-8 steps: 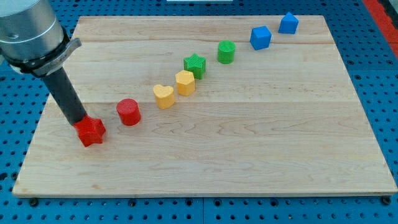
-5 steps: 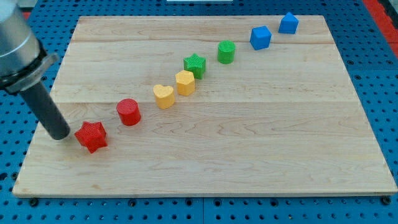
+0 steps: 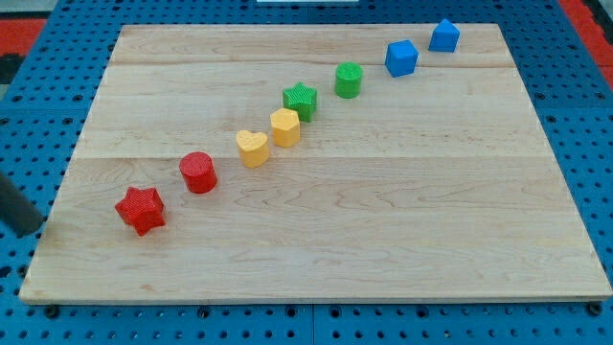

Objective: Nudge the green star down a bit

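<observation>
The green star (image 3: 301, 99) sits on the wooden board (image 3: 383, 220), in a diagonal row of blocks running from the view's lower left to upper right. A yellow hexagon-like block (image 3: 285, 126) touches it on its lower left, and a green cylinder (image 3: 349, 80) lies to its upper right. My tip (image 3: 32, 231) is at the view's far left, off the board's left edge, far from the green star and left of the red star (image 3: 141, 209). Only the rod's lower end shows.
The row also holds a red cylinder (image 3: 199, 172), a yellow heart (image 3: 253, 148), a blue cube (image 3: 401, 57) and a blue house-shaped block (image 3: 443, 35). The board lies on a blue perforated table (image 3: 584, 115).
The rod has moved left, from touching the red star to off the board's left edge. The red star has shifted slightly down in the view; the other blocks stay where they were.
</observation>
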Robot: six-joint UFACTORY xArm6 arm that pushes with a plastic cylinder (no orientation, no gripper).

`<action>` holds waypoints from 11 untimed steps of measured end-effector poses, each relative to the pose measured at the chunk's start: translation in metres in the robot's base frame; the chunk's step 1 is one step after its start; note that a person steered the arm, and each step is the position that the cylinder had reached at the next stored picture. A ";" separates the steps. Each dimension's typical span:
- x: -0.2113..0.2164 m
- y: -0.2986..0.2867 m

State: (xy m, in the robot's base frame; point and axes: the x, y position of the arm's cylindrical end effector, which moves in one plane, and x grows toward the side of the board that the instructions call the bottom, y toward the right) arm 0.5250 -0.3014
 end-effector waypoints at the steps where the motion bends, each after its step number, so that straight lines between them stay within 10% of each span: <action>1: -0.055 0.019; 6: -0.333 0.284; 11: -0.330 0.280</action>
State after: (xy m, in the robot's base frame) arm 0.1947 -0.0216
